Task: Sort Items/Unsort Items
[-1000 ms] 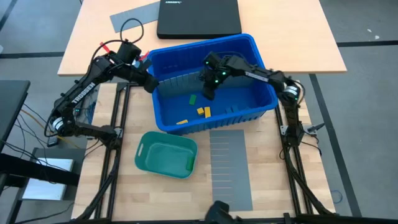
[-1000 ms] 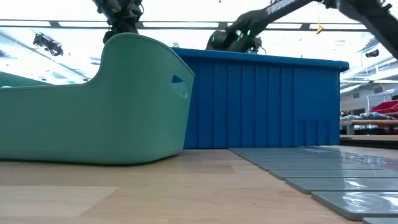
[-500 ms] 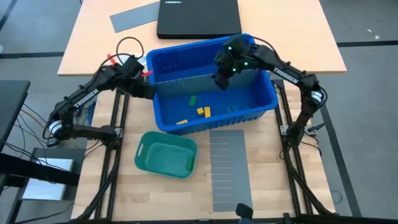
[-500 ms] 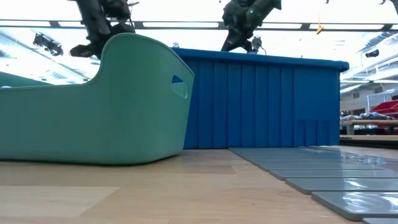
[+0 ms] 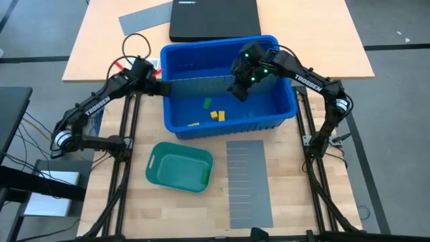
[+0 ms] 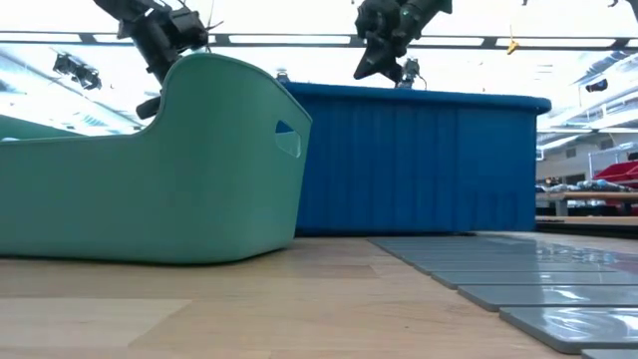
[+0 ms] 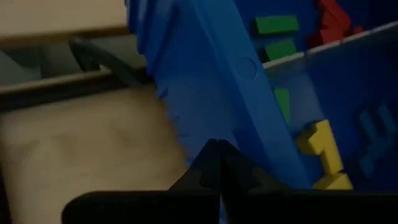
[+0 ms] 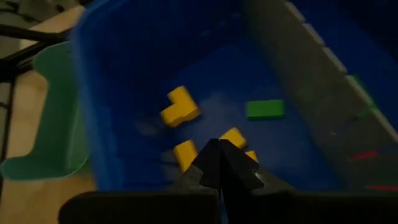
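Overhead view: even, bright light falls on my counter [image 5: 295,195], with soft shadows only. Low view: strong backlight from ceiling fixtures washes out the room behind; my arms read as silhouettes, and glare streaks the grey sheet [image 6: 518,269]. Both wrist views are dim and motion-blurred; the blue bin [image 7: 205,81] and the yellow blocks [image 8: 180,106] smear, and my fingers show nearly black.
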{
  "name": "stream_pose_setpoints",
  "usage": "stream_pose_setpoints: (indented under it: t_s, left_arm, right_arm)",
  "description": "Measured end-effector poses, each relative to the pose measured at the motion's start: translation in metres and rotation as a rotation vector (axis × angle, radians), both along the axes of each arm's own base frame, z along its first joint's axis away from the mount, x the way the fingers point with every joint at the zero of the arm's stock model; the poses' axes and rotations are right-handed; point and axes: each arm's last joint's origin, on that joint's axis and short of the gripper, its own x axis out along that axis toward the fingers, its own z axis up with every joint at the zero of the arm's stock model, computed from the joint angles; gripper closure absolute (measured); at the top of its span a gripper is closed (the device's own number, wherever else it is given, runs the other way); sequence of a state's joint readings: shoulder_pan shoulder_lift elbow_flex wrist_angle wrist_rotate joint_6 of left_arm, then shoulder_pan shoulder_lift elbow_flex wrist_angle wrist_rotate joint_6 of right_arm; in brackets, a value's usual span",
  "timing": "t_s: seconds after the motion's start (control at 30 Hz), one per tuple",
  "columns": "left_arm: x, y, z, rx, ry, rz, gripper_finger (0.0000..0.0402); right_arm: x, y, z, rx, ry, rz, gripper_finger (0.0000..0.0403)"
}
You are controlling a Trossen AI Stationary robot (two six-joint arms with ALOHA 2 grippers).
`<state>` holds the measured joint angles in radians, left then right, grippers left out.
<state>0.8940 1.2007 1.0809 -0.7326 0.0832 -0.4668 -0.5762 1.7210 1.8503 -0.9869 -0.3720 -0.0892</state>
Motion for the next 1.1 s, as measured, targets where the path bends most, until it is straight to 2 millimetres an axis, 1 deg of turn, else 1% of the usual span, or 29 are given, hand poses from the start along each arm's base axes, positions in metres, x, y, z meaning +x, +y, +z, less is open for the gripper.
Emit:
stream_pose_setpoints:
  t_s: [0.17,0.33,0.43,0.5,0.6,0.67,0.77,0.83,0.9,0.97,1.03,1.1]
  left_arm:
    - [-0.01,0.025,0.006,0.097,-0.095,0.049,0.0401]
    - [-0.021,0.048,0.009,0.135,-0.168,0.061,0.0401]
    - [-0.028,0.059,0.021,0.179,-0.161,0.041,0.0401]
    - [-0.032,0.063,0.04,0.246,-0.172,0.01,0.0401]
    - [-0.037,0.064,0.065,0.305,-0.176,-0.017,0.0401]
    - [-0.038,0.063,0.086,0.365,-0.205,-0.041,0.0401]
    - [-0.038,0.054,0.122,0.46,-0.283,-0.121,0.0401]
    - [-0.037,0.048,0.139,0.495,-0.335,-0.199,0.0401]
    - [-0.036,0.043,0.152,0.512,-0.387,-0.271,0.0399]
    - [-0.032,0.037,0.16,0.522,-0.422,-0.316,0.0394]
    - [-0.029,0.034,0.163,0.508,-0.442,-0.324,0.0389]
    - [-0.025,0.03,0.162,0.482,-0.447,-0.344,0.0384]
  right_arm:
    - [0.006,-0.001,-0.004,0.01,-0.014,0.03,0.0403]
    - [0.01,-0.002,-0.006,0.018,-0.027,0.035,0.0403]
    - [0.01,-0.002,-0.006,0.017,-0.028,0.035,0.0403]
    - [0.01,-0.004,-0.005,0.009,-0.041,0.03,0.0403]
    - [0.004,-0.013,-0.002,-0.043,-0.027,-0.05,0.0402]
    - [-0.004,-0.023,-0.002,-0.08,-0.003,-0.127,0.04]
    - [-0.016,-0.04,-0.002,-0.108,0.016,-0.187,0.0396]
    - [-0.024,-0.051,-0.001,-0.121,0.006,-0.221,0.0392]
    - [-0.032,-0.061,0.0,-0.156,0.013,-0.257,0.0383]
    - [-0.039,-0.07,-0.001,-0.205,0.045,-0.287,0.037]
    - [-0.044,-0.079,-0.005,-0.226,0.075,-0.301,0.0351]
    - [-0.046,-0.086,-0.013,-0.221,0.111,-0.285,0.0327]
